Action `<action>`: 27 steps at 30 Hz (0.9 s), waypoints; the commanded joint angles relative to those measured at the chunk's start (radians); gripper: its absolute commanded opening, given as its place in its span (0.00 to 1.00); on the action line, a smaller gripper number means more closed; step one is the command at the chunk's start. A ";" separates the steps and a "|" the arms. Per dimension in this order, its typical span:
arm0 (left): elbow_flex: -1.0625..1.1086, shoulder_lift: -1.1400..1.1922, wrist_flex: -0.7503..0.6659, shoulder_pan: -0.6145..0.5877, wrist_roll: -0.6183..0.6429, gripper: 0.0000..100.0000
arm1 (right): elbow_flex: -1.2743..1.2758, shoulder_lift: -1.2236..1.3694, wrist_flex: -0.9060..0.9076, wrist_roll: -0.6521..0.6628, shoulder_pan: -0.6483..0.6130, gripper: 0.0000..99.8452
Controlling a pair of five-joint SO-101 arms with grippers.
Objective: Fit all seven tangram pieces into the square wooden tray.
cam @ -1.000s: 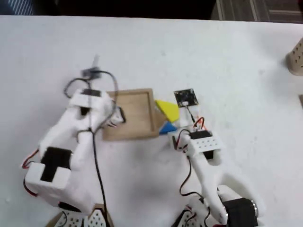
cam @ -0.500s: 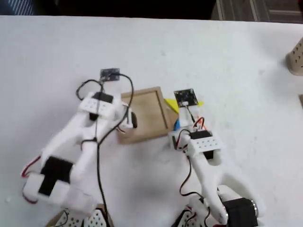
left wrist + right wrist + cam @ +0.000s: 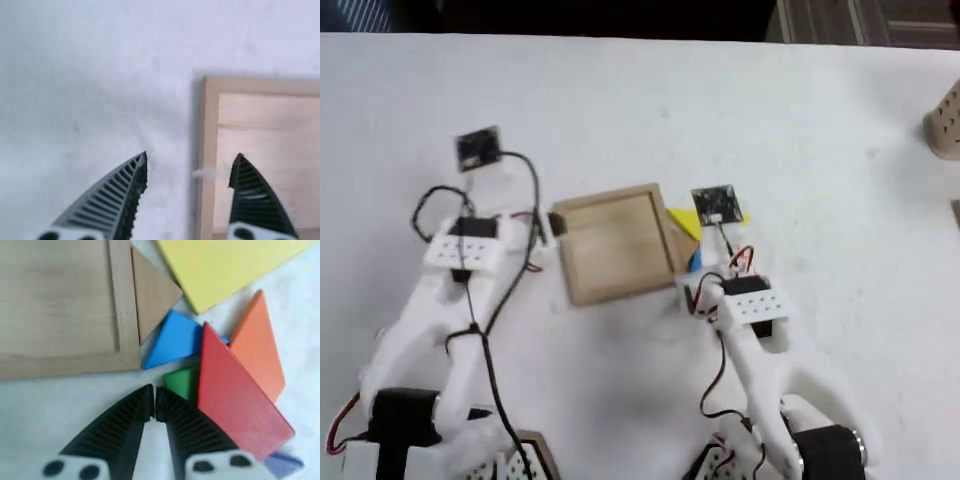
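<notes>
Your left jaws are spread wide with nothing between them. They straddle the left rim of the square wooden tray (image 3: 260, 130), one finger (image 3: 125, 195) over the bare white table (image 3: 820, 120) and the other above the tray's floor. You cannot tell whether either tip touches down. In the high view they sit at the tray's far-left corner.

Your right jaws are pressed together and hold nothing. Their tips hang over the table just near of the tray's near-right corner, right beside the small green piece (image 3: 181, 382).

Outward from there, the tangram pieces bunch against the tray's right side, all of them outside it. The blue triangle (image 3: 175, 340) lies just far of the green piece, with one tip at the tray's corner. The large red triangle (image 3: 235, 400) sits to the right, its edge over the blue and green pieces. The orange parallelogram (image 3: 257, 350) lies along the red one's right side, touching it. Farther off, a plain wood-coloured triangle (image 3: 152, 290) rests against the tray's right rim. The large yellow piece (image 3: 225, 265) lies just beyond it, farthest from the arms. A bluish sliver (image 3: 282, 465) shows from under the red triangle's near corner, its shape hidden.
</notes>
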 commanded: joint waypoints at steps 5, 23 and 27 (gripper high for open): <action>-0.012 0.058 -0.129 -0.076 0.000 0.26 | -0.184 0.012 0.007 -0.009 0.004 0.02; 0.009 0.070 -0.322 -0.002 -0.219 0.02 | -1.034 0.826 -0.033 0.063 -0.067 0.02; 0.008 0.070 -0.322 -0.007 -0.219 0.02 | -1.168 0.924 0.021 0.120 -0.065 0.07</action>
